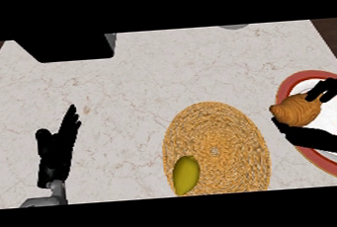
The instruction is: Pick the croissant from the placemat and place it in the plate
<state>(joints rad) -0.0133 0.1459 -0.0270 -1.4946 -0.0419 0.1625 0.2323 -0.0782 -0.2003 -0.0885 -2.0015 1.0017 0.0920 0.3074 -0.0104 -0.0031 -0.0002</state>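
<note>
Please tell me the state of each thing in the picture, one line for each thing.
croissant: held in the right hand, above the plate's left rim.
right hand: curled round the croissant.
left hand: open, resting, fingers up.
plate: on the counter, partly hidden.
placemat: flat, carrying a yellow-green fruit.

Right hand (312, 134) curled in a grasp at right; left hand (57, 148) open, fingers up, lower left.

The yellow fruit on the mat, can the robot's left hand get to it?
Probably yes. The left hand rests open, and only bare counter lies between it and the yellow fruit on the placemat's near edge.
</note>
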